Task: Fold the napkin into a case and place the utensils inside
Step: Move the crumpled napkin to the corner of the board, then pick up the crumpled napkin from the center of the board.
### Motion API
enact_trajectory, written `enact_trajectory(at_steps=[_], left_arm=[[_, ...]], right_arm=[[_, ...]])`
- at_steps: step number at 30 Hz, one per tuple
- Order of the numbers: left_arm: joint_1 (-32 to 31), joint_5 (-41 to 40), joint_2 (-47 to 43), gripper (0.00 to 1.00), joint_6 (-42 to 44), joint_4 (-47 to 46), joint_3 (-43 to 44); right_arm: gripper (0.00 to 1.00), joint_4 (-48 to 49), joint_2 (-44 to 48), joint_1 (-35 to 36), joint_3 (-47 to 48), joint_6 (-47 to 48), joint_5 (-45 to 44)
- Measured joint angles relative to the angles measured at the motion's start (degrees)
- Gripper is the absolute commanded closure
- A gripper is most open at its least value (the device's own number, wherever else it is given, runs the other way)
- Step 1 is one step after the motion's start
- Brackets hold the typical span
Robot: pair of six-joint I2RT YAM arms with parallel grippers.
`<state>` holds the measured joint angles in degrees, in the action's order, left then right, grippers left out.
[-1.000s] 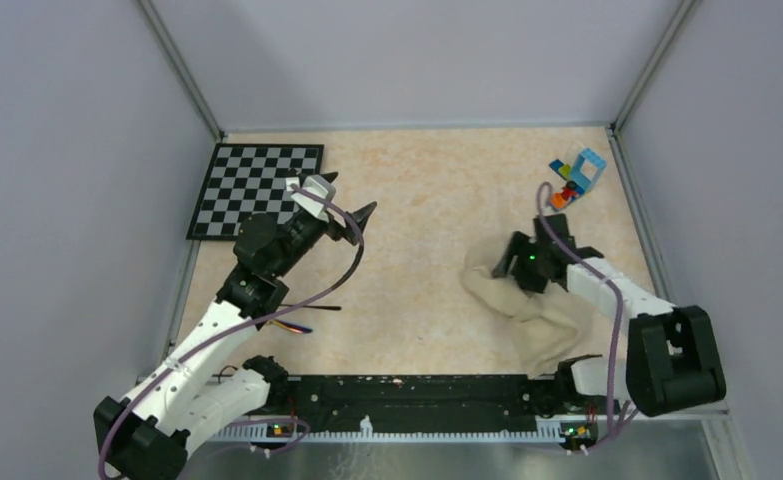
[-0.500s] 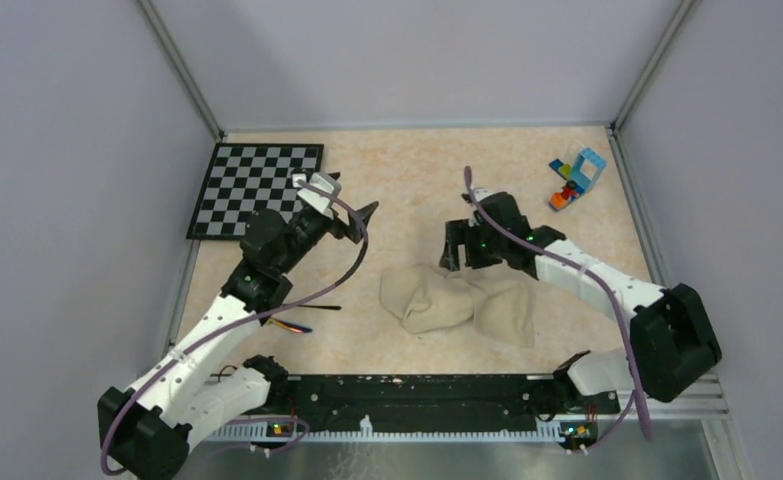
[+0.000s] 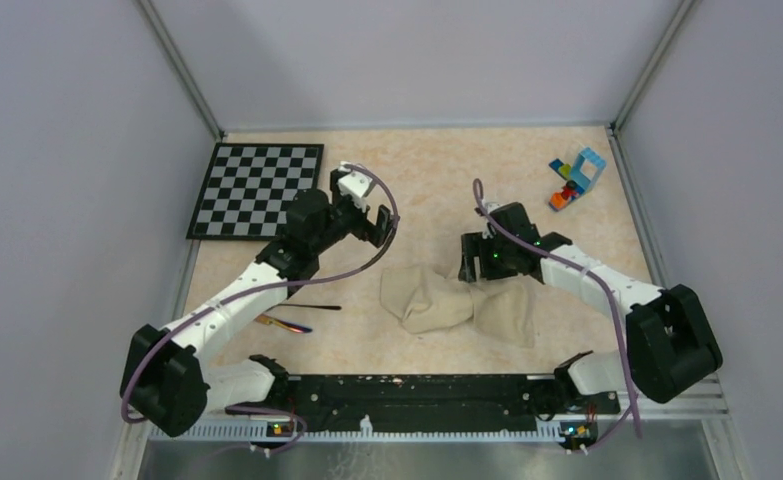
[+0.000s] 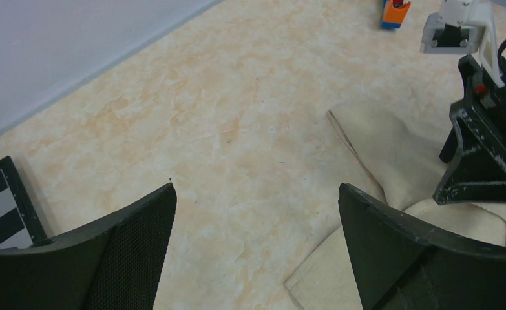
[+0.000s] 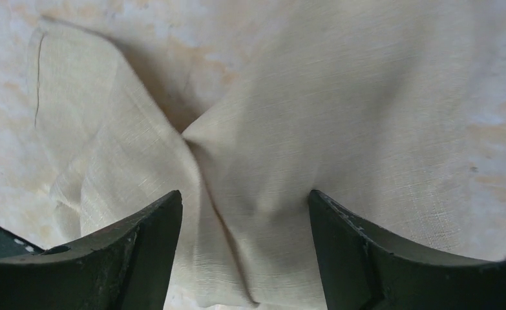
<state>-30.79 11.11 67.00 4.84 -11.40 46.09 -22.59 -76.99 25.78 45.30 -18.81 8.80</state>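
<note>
The cream-beige napkin (image 3: 457, 300) lies crumpled in the middle of the table, pinched into a bow-tie shape. My right gripper (image 3: 479, 268) hovers open over its far edge. In the right wrist view the jaws (image 5: 245, 194) straddle a raised fold of the napkin (image 5: 302, 116) without clamping it. My left gripper (image 3: 375, 228) is open to the left of the napkin, above bare table (image 4: 256, 187), and the cloth's corner (image 4: 379, 148) lies by its right finger. Two slim utensils, a dark one (image 3: 312, 307) and a rainbow-tinted one (image 3: 285, 323), lie near the left arm. No case is formed.
A black-and-white chequered board (image 3: 257, 190) lies at the back left. Small coloured toy bricks (image 3: 574, 180) sit at the back right. Grey walls close the table on three sides. The right gripper's body (image 4: 483, 161) shows in the left wrist view.
The right gripper carried the napkin from the near right to the middle and let it go. The left gripper swung right, away from the chequered board, toward the napkin.
</note>
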Motion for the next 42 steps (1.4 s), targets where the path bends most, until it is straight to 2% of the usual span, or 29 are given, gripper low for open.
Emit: enact_trajectory(at_steps=[2,7,11,17,20,24,26,30,34,42], left_arm=[[-0.2,0.3,1.2,0.01,-0.6,0.7,0.7],[-1.5,-0.1,5.8,0.01,-3.2,3.8,4.2],[-2.9,-2.2,11.1,0.02,-8.9,6.3,6.1],[-3.5,-3.7,17.4,0.05,-21.5,18.6,8.9],[-3.5,-3.5,17.5,0.06,-27.5,20.6,6.5],[-3.6,-2.2,15.9,0.13,-33.5,18.2,-3.2],[-3.9,-1.7,15.2,0.16,-35.6,18.0,-7.4],[-5.5,-2.2,14.8,0.18,-37.2,15.0,-8.0],[-7.8,-3.7,17.0,0.26,-37.6,13.4,-7.8],[-9.9,-7.9,20.3,0.53,-37.8,10.0,-6.6]], right_arm=[[0.35,-0.4,0.0,3.6,-0.2,0.6,-1.2],[0.35,-2.6,0.1,9.5,-0.2,0.1,-5.1],[0.33,-6.2,0.9,10.2,1.1,-2.3,-7.6],[0.32,-10.5,7.8,10.3,5.1,-4.8,-10.3],[0.37,-12.3,12.6,11.3,5.0,-6.6,-10.0],[0.50,-14.9,16.0,15.2,3.8,-9.1,-9.6],[0.51,-16.9,16.6,18.3,2.3,-11.1,-10.5],[0.51,-20.0,16.6,23.7,-1.5,-15.4,-12.7],[0.49,-20.2,16.5,26.2,-5.2,-18.9,-15.0],[0.52,-12.9,10.7,26.6,-8.7,-21.6,-21.6]])
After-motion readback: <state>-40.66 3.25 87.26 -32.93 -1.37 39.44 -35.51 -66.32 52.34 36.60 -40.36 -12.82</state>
